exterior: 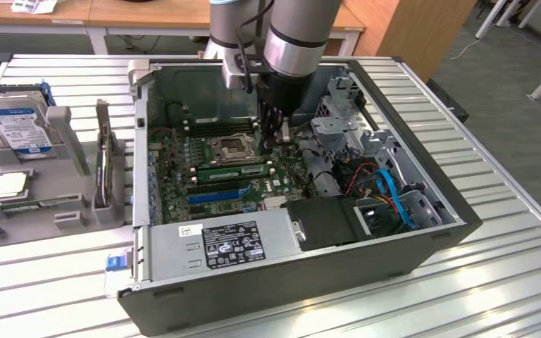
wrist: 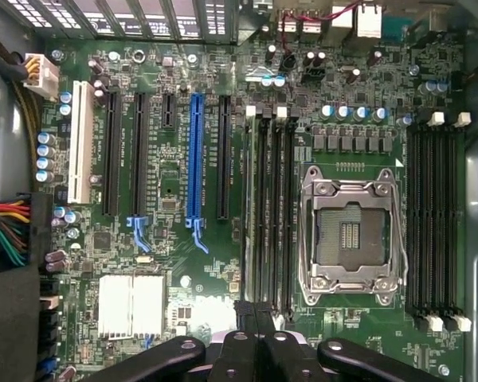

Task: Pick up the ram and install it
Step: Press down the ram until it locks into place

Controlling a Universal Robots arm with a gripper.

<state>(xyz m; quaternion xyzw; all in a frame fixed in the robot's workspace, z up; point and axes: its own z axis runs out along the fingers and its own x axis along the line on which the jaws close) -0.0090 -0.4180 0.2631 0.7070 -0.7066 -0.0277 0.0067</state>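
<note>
The ram [exterior: 236,171] is a long green stick standing on edge in a memory slot just in front of the CPU socket [exterior: 230,148] on the motherboard. My gripper [exterior: 278,143] reaches down inside the open computer case, its dark fingers shut together over the end of that slot bank toward the exterior view's right. In the wrist view the shut fingertips [wrist: 255,312] hang over one end of the black memory slots [wrist: 271,215] beside the empty socket [wrist: 350,235]. Whether they touch the stick is unclear. Nothing sits between them.
The black case [exterior: 299,282] lies open on a slatted metal table. A grey power supply [exterior: 223,243] and drive bays with blue cables [exterior: 393,197] flank the board. A grey tray at the exterior view's left holds a hard drive [exterior: 22,123] and a CPU chip [exterior: 9,184].
</note>
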